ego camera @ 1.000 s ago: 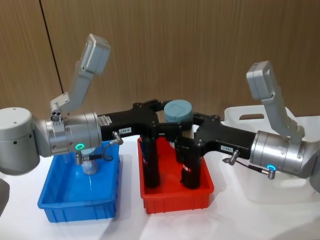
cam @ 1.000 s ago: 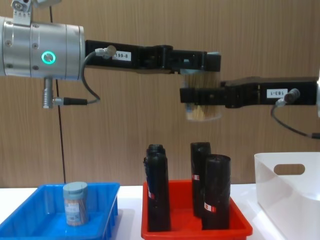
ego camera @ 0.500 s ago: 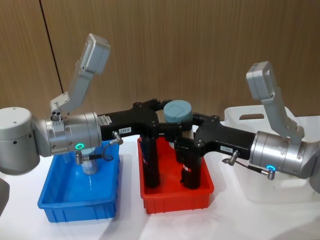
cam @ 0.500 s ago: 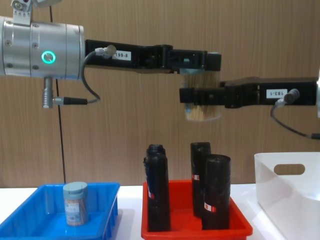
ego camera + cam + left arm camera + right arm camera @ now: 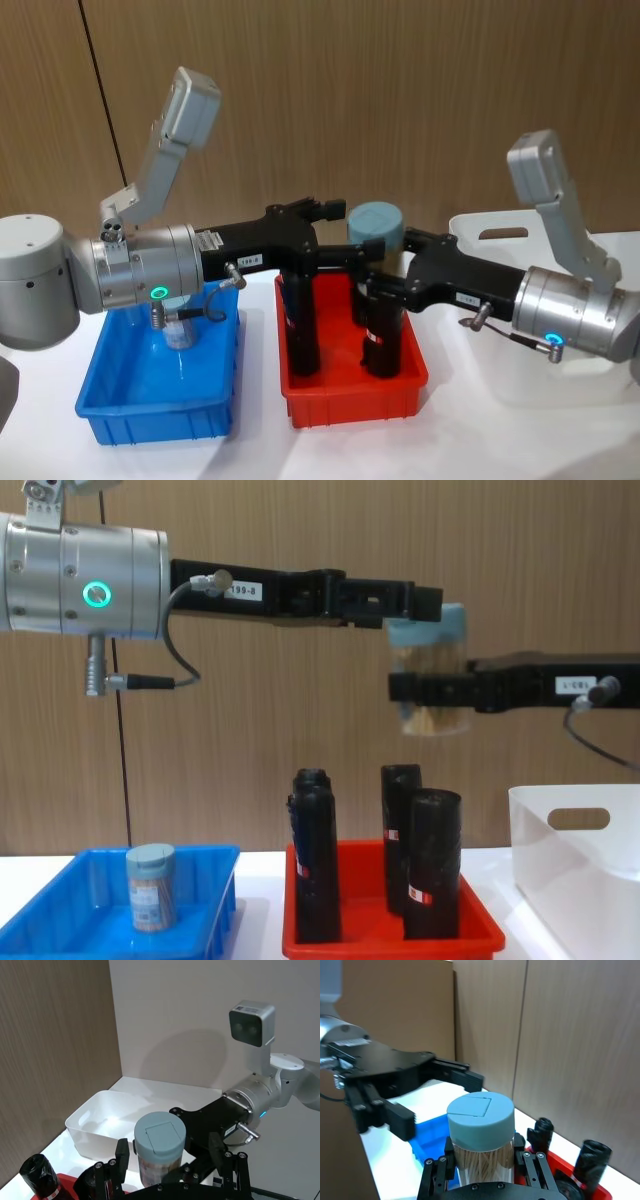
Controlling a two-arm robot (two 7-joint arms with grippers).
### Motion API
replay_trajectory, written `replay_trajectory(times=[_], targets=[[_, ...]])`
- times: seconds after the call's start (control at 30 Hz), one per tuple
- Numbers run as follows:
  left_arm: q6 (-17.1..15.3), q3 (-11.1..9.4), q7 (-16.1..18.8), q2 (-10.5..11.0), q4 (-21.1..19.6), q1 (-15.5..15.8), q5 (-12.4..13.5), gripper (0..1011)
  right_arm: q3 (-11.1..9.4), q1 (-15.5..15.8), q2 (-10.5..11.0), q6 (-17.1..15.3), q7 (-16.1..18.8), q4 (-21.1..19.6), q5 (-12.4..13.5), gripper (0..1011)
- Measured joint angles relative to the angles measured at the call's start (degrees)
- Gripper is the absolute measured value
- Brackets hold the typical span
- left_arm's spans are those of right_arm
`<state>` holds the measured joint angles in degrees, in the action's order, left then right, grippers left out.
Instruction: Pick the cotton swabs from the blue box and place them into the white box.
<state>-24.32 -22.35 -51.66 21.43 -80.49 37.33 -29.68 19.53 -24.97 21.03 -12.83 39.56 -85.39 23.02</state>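
Our right claw [image 5: 432, 688], clamped on the clear, grey-lidded cotton swabs jar [image 5: 430, 635], has slid toward 3 o'clock from our spread-open left claw [image 5: 428, 602].

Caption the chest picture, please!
Right hand holds a cotton swab jar above the red tray, beside the open left hand.

From the jar of cotton swabs [image 5: 428, 656], held high in the right gripper [image 5: 430, 689], across to the white box [image 5: 572, 865] at the table's right edge, the air is open. Black cylinders [image 5: 432, 860] in the red tray [image 5: 392, 937] stand well below. The left gripper [image 5: 412, 601], fingers spread, crowds the jar's left side.
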Motion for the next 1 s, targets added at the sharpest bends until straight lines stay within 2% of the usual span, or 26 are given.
replay_trajectory(times=[0.4,0.77,1.0], targets=[[0.0,0.0,0.0,0.0,0.0,0.0,0.0,1004,-1.01,0.4,1.22,1.33,-2.76,3.16,0.46,657],[0.0,0.0,0.0,0.0,0.0,0.0,0.01,1004,-2.04,0.45,1.92,3.03,-7.45,6.67,0.45,657],[0.0,0.0,0.0,0.0,0.0,0.0,0.01,1004,-2.65,-0.25,1.89,4.6,-11.71,10.15,-0.09,657]])
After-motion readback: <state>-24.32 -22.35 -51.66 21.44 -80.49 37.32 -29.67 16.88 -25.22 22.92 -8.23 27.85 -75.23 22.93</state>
